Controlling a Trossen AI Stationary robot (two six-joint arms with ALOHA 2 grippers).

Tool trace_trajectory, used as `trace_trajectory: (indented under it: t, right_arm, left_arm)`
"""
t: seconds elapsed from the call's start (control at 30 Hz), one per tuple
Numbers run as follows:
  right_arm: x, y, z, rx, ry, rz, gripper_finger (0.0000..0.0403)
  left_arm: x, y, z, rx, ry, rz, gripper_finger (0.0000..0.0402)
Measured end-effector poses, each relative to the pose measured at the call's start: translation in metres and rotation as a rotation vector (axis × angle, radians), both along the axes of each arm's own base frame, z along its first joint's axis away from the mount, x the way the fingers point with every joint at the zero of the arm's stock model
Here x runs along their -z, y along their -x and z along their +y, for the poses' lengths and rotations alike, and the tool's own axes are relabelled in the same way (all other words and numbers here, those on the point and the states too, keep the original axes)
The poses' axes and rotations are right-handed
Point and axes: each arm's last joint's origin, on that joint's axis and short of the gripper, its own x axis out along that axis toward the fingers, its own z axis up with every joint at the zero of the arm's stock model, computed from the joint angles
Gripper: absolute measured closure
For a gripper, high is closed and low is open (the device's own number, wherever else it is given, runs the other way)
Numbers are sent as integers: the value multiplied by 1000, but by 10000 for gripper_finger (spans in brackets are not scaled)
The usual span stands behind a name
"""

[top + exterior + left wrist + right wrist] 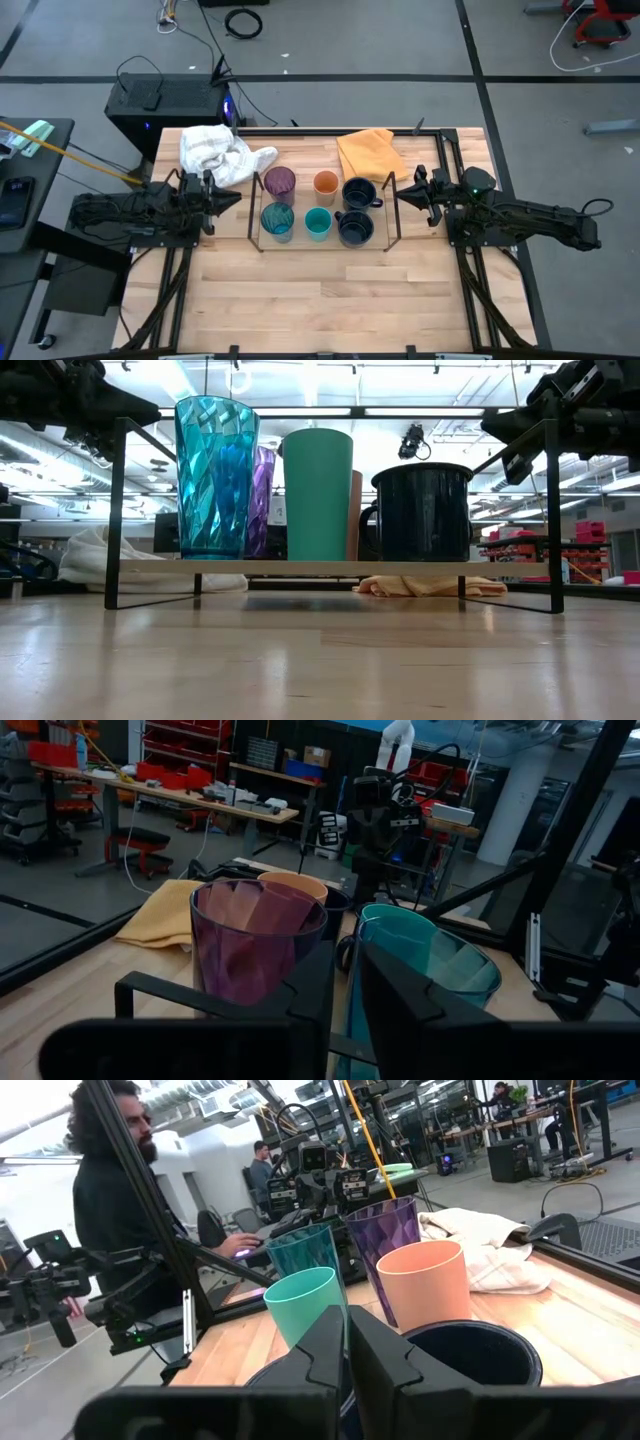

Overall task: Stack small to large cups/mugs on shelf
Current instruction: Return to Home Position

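The shelf point(255, 212) stands mid-table, its board point(330, 568) raised on black wire legs. Several cups stand on it by their bases in two rows. The far row holds a purple tumbler point(279, 183), an orange cup point(325, 184) and a navy mug point(358, 193). The near row holds a patterned teal-blue cup point(277, 220), a small teal cup point(318, 223) and a second navy mug point(355, 228). My left gripper point(346, 1000) hovers level just left of the shelf with a narrow gap between its fingers. My right gripper point(346, 1350) hovers level just right of it, shut. Neither holds anything.
A white cloth point(215, 150) lies at the far left and an orange cloth point(368, 155) behind the shelf. Bare tabletop point(320, 300) spreads on the near side. A person point(110, 1190) sits beyond the table's left side.
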Motion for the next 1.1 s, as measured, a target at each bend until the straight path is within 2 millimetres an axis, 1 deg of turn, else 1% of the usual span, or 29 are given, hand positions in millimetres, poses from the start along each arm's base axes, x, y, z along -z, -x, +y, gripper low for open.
trace_trajectory:
  t: [0.27,0.63,0.93,1.1]
  right_arm:
    - [0,0,0,0,0,0,377]
    - [0,0,0,0,0,0,377]
    - [0,0,0,0,0,0,377]
    - [0,0,0,0,0,0,377]
  left_arm:
    - [0,0,0,0,0,0,351]
    - [0,0,0,0,-1,0,340]
    - [0,0,0,1,-1,0,350]
    - [0,0,0,0,-1,0,348]
